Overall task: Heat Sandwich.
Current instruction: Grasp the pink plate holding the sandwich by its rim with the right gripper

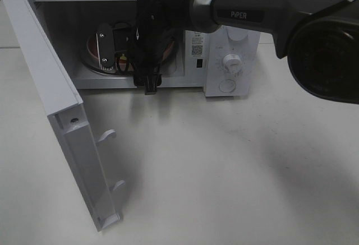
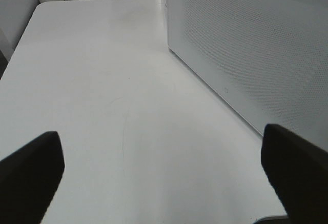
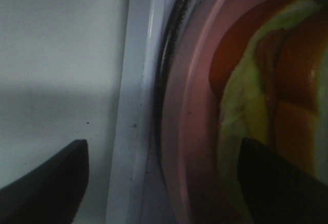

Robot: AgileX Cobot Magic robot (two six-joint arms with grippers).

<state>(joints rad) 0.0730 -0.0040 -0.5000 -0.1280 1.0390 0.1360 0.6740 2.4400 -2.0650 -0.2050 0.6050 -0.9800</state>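
The sandwich point(image 3: 266, 106), pale bread with a golden-brown crust and yellow-green filling, lies on a round pink plate point(image 3: 197, 131) inside the open microwave point(image 1: 247, 37). My right gripper point(image 3: 164, 183) is open, and the plate's rim lies between its dark fingers point(image 3: 46, 183). In the high view the right gripper point(image 1: 115, 51) reaches into the cavity and hides most of the sandwich. The pink plate point(image 1: 91, 49) shows beside it. My left gripper point(image 2: 164, 178) is open and empty over the white table point(image 2: 102, 106), beside the microwave's perforated side wall point(image 2: 246, 44).
The microwave door point(image 1: 56, 88) stands swung wide open at the left, jutting out over the table toward the front. The control panel with its white knob point(image 1: 231, 61) is at the microwave's right. My right arm point(image 1: 280, 9) crosses the upper right.
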